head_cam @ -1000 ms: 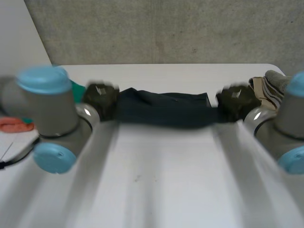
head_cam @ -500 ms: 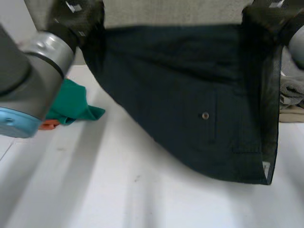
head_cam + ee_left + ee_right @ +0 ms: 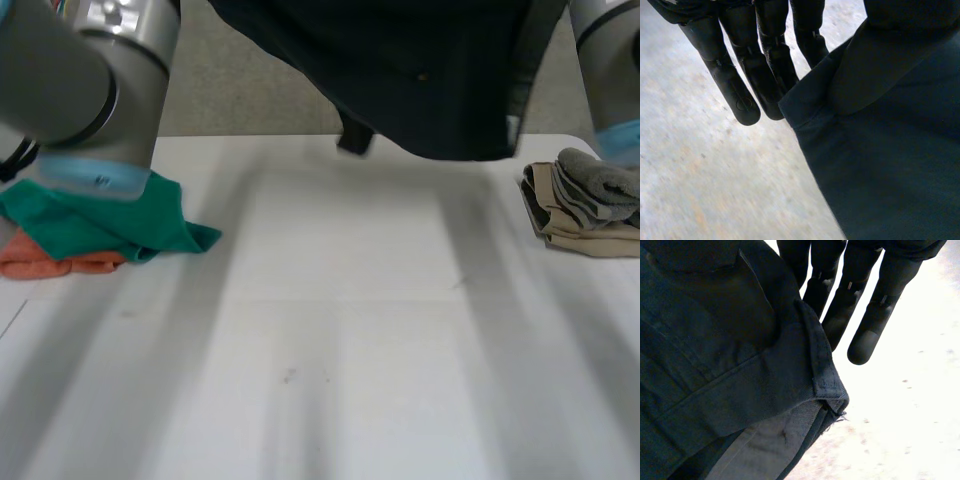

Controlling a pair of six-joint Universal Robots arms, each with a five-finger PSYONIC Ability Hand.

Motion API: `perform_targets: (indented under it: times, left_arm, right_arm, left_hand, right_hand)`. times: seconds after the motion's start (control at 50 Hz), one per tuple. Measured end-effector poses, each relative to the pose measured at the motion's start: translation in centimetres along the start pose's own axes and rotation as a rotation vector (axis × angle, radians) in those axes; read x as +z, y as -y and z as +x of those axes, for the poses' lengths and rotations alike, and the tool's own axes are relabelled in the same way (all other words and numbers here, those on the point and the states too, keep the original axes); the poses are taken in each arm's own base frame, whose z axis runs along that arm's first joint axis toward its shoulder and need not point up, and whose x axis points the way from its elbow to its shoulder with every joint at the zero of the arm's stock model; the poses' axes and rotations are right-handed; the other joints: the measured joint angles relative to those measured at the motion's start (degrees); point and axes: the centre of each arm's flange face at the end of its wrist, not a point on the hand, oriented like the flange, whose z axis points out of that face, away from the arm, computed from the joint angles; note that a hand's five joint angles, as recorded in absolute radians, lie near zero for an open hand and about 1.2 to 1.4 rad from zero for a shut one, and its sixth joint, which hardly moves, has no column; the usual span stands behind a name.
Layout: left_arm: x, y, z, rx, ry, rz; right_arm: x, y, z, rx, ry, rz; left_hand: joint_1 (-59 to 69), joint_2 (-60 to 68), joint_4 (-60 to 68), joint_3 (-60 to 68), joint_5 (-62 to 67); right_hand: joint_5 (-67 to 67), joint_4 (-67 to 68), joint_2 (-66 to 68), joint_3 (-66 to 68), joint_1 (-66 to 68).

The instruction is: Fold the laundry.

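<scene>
A dark navy garment [image 3: 420, 80] hangs in the air above the far part of the white table [image 3: 330, 360], its lower edge clear of the surface. In the left wrist view my left hand [image 3: 740, 75] has straight fingers lying against one top corner of the garment [image 3: 890, 150], the cloth pinched on the thumb side. My right hand [image 3: 855, 300] grips the opposite corner the same way, with a hemmed edge [image 3: 827, 382] jutting past its fingers. Both arms [image 3: 90, 70] [image 3: 605, 60] reach upward.
A crumpled green cloth [image 3: 110, 225] lies on an orange one [image 3: 45, 262] at the table's left. A folded stack of beige and grey laundry [image 3: 585, 205] sits at the right edge. A grey wall [image 3: 250, 100] stands behind the table.
The garment, bunched on the table between the hands a second ago, has been lifted and spread, and now hangs higher. Both hands rose past the head view's top.
</scene>
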Motion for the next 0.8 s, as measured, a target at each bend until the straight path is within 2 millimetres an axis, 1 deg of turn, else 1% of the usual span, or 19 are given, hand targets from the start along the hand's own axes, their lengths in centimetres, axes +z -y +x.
perform_targets:
  times: [0.06, 0.14, 0.18, 0.2, 0.28, 0.3, 0.34, 0.36, 0.4, 0.46, 0.54, 0.56, 0.58, 0.6, 0.64, 0.66, 0.68, 0.72, 0.8]
  left_arm:
    - [-2.5, -0.5, 0.3, -0.004, -0.031, -0.09]
    - [-7.4, -3.2, 1.6, -0.01, -0.101, -0.283]
    - [-9.2, -4.2, 2.2, -0.013, -0.129, -0.35]
    - [-10.9, -5.2, 2.9, -0.016, -0.158, -0.417]
    - [-15.2, -8.0, 4.5, -0.02, -0.231, -0.586]
    - [-15.5, -8.3, 4.6, -0.02, -0.238, -0.6]
    - [-17.6, -10.1, 5.4, -0.02, -0.274, -0.691]
    - [-17.9, -10.3, 5.5, -0.02, -0.279, -0.705]
    - [-19.1, -11.5, 6.0, -0.019, -0.298, -0.759]
    - [-19.9, -12.6, 6.2, -0.016, -0.306, -0.804]
    - [-19.9, -13.3, 6.1, -0.01, -0.294, -0.823]
    - [-19.8, -13.3, 6.0, -0.009, -0.289, -0.822]
    - [-19.6, -13.4, 5.9, -0.008, -0.284, -0.819]
    - [-19.4, -13.4, 5.8, -0.007, -0.28, -0.817]
    - [-19.0, -13.5, 5.6, -0.006, -0.269, -0.81]
    - [-18.8, -13.6, 5.6, -0.005, -0.264, -0.807]
    - [-18.6, -13.7, 5.5, -0.005, -0.26, -0.804]
    - [-18.1, -13.8, 5.3, -0.004, -0.249, -0.795]
    - [-17.1, -14.1, 5.0, -0.007, -0.232, -0.778]
  right_arm:
    - [-1.3, -0.4, -0.7, 0.01, 0.099, -0.081]
    - [-3.8, -2.3, -2.3, 0.034, 0.258, -0.245]
    - [-4.6, -3.2, -2.9, 0.04, 0.302, -0.301]
    - [-5.5, -4.4, -3.6, 0.043, 0.35, -0.363]
    - [-7.9, -8.0, -6.0, 0.032, 0.461, -0.512]
    - [-8.2, -8.4, -6.3, 0.029, 0.474, -0.528]
    - [-9.7, -11.0, -8.2, 0.015, 0.538, -0.609]
    - [-10.0, -11.5, -8.5, 0.013, 0.55, -0.622]
    - [-11.3, -13.6, -10.3, 0.007, 0.598, -0.675]
    - [-12.4, -15.8, -12.5, 0.004, 0.625, -0.706]
    - [-12.5, -18.0, -14.6, 0.014, 0.573, -0.681]
    - [-12.3, -18.4, -14.9, 0.02, 0.548, -0.666]
    - [-12.1, -18.8, -15.1, 0.025, 0.519, -0.647]
    - [-11.9, -19.0, -15.2, 0.029, 0.495, -0.632]
    - [-11.3, -19.4, -15.3, 0.036, 0.432, -0.589]
    - [-11.1, -19.4, -15.3, 0.039, 0.41, -0.574]
    - [-10.9, -19.3, -15.1, 0.041, 0.389, -0.56]
    - [-10.3, -18.6, -14.5, 0.044, 0.346, -0.529]
    - [-9.7, -15.6, -12.5, 0.039, 0.304, -0.491]
  left_hand:
    - [0.0, 0.1, 0.0, 0.0, 0.0]
    - [0.0, 0.2, 0.0, 0.0, 0.0]
    - [0.0, 0.3, 0.0, 0.0, 0.0]
    - [0.0, 0.3, 0.0, 0.0, 0.0]
    - [0.0, 0.3, 0.0, 0.0, 0.0]
    - [0.0, 0.3, 0.0, 0.0, 0.0]
    - [0.0, 0.3, 0.0, 0.0, 0.0]
    - [0.0, 0.3, 0.0, 0.0, 0.0]
    - [0.0, 0.3, 0.0, 0.0, 0.0]
    - [0.0, 0.3, 0.0, 0.0, 0.0]
    - [0.0, 0.3, 0.0, 0.0, 0.0]
    - [0.0, 0.3, 0.0, 0.0, 0.0]
    - [0.0, 0.3, 0.0, 0.0, 0.0]
    - [0.0, 0.3, 0.0, 0.0, 0.0]
    - [0.0, 0.3, 0.0, 0.0, 0.0]
    - [0.0, 0.3, 0.0, 0.0, 0.0]
    - [0.0, 0.3, 0.0, 0.0, 0.0]
    - [0.0, 0.3, 0.0, 0.0, 0.0]
    - [0.0, 0.3, 0.0, 0.0, 0.0]
  right_hand:
    - [0.0, 0.0, 0.0, 0.1, 0.0]
    - [0.0, 0.0, 0.0, 0.2, 0.0]
    - [0.0, 0.0, 0.0, 0.2, 0.0]
    - [0.0, 0.0, 0.0, 0.2, 0.0]
    - [0.0, 0.0, 0.0, 0.2, 0.0]
    - [0.0, 0.0, 0.0, 0.2, 0.0]
    - [0.0, 0.0, 0.0, 0.2, 0.0]
    - [0.0, 0.0, 0.0, 0.2, 0.0]
    - [0.0, 0.0, 0.0, 0.2, 0.0]
    - [0.0, 0.0, 0.0, 0.2, 0.0]
    - [-0.3, -0.9, -1.0, -0.7, -0.3]
    - [-3.8, -4.9, -4.3, -4.5, -2.1]
    - [-12.8, -13.9, -14.6, -14.8, -11.1]
    - [-18.3, -20.4, -20.1, -20.2, -16.5]
    - [-40.6, -41.0, -41.3, -40.8, -37.3]
    - [-42.5, -43.7, -43.9, -43.5, -39.9]
    - [-50.0, -50.5, -50.2, -50.1, -46.2]
    - [-53.6, -53.7, -53.0, -53.5, -48.5]
    - [-53.8, -53.8, -53.0, -53.6, -48.5]
